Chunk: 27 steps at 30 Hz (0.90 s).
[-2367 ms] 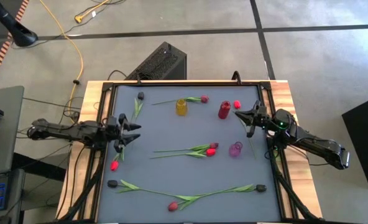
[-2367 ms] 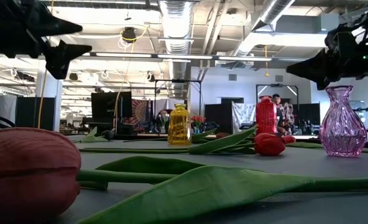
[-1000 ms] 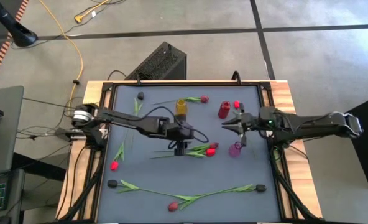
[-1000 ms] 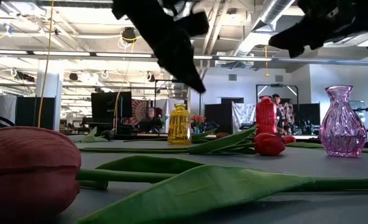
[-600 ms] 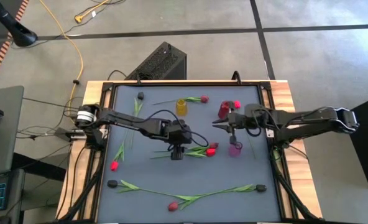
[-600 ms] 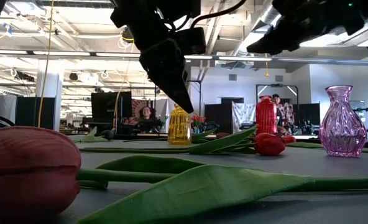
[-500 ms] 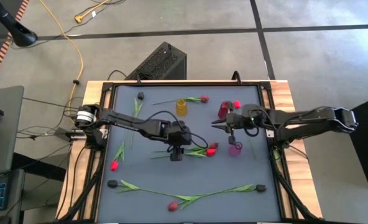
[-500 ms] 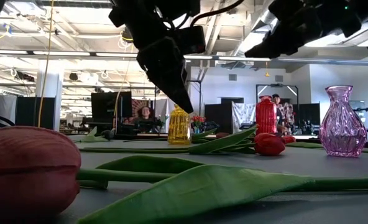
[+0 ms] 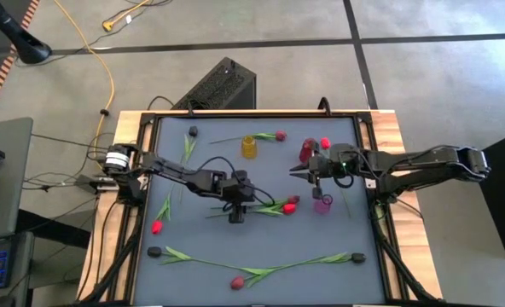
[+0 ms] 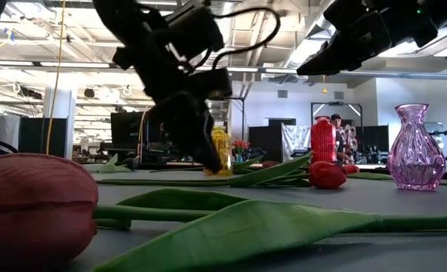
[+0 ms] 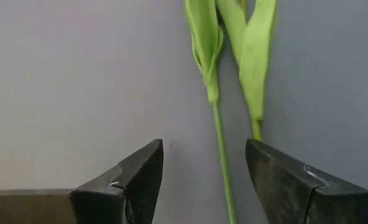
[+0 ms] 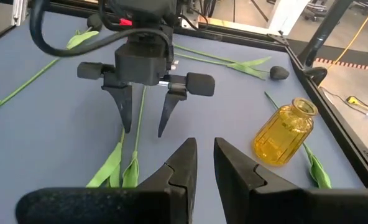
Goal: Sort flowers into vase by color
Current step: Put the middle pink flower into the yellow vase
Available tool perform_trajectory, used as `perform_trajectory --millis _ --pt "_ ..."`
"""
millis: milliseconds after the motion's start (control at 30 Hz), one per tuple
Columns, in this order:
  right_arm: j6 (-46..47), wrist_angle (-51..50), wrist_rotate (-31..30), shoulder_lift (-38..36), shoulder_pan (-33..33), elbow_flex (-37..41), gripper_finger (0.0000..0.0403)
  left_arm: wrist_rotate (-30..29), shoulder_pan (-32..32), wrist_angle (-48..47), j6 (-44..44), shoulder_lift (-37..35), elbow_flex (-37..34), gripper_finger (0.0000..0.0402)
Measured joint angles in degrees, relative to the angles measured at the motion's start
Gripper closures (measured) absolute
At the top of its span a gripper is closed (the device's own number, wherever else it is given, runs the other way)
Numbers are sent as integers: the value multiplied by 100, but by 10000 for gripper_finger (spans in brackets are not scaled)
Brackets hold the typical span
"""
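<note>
My left claw (image 9: 235,215) hangs over the centre of the mat in the high view, fingers spread and pointing down, holding nothing. In the left wrist view the two dark tips straddle a thin green stem (image 11: 221,155) that runs up the middle of the frame between them, not yet touching it. I judge the spread is there so both fingers can drop on either side of the stem and pinch it low, away from the leaves. My right claw (image 9: 293,170) hovers just right of centre in the high view, fingers nearly together and empty, nose aimed at the same spot, probably waiting its turn.

The stem belongs to one of the middle flowers (image 9: 261,207): long thin green stalks with narrow pale-green leaves, lying flat across the centre of the frame, their small red and maroon heads (image 9: 291,205) at the right end. More tulips lie along the lower part of the mat, one red-headed at the left edge, others near the top.

Three vases stand in the upper and right middle of the high view: a yellow vase (image 9: 249,147), a red vase (image 9: 306,151) and a pink vase (image 9: 322,205), which looks empty.
</note>
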<state>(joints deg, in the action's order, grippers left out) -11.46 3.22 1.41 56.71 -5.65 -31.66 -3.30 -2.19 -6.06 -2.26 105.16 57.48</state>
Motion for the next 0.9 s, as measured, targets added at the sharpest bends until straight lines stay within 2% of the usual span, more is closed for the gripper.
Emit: perform_trajectory --millis 133,400,667,900 --pt "-1 0 0 0 0 0 320 3 -7 236 6 0 -194 207" --pt "-4 -19 2 -2 -9 0 321 161 -7 184 -25 203 -248 285" --pt "-18 -44 2 -2 -9 0 321 136 2 135 -110 298 -192 390" --pt "-61 -94 4 -2 -13 0 321 -172 -1 -160 -93 307 109 400"
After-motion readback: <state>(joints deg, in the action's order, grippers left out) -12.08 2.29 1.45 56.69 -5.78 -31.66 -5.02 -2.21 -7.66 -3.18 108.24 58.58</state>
